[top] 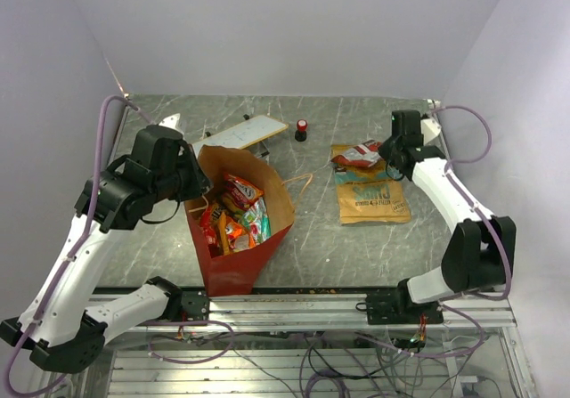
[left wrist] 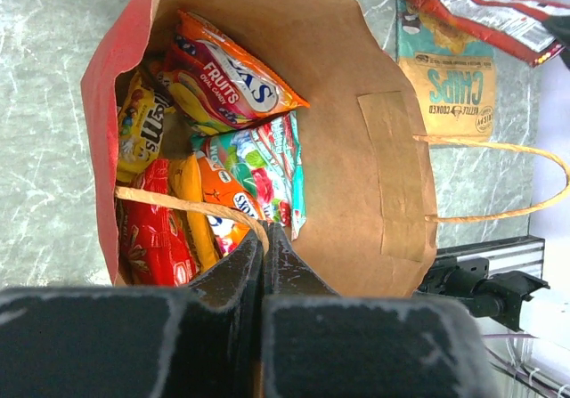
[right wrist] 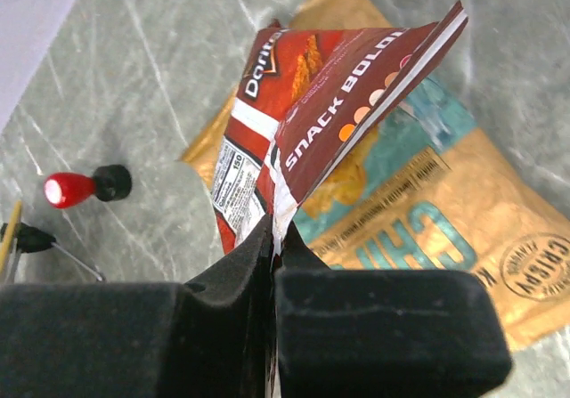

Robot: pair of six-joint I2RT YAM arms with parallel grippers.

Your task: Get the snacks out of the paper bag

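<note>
The paper bag (top: 239,269) stands open at the table's front left, red outside and brown inside (left wrist: 356,69). Several snacks (top: 236,213) lie in it: an orange fruit-candy packet (left wrist: 223,77), a yellow one (left wrist: 142,122), a red one (left wrist: 151,238) and a multicolour one (left wrist: 258,162). My left gripper (left wrist: 264,233) is at the bag's left rim (top: 198,198), shut on the near tan handle (left wrist: 187,204). My right gripper (right wrist: 276,233) is shut on the edge of a red chip packet (right wrist: 329,122), holding it over a tan chips bag (right wrist: 445,211) at the back right (top: 372,198).
A small red-and-black cylinder (top: 302,129) stands at the back middle, left of the held packet (right wrist: 71,187). A flat white board (top: 248,133) lies behind the bag. The bag's other handle (top: 303,180) sticks out to the right. A metal rail (top: 294,304) runs along the near edge.
</note>
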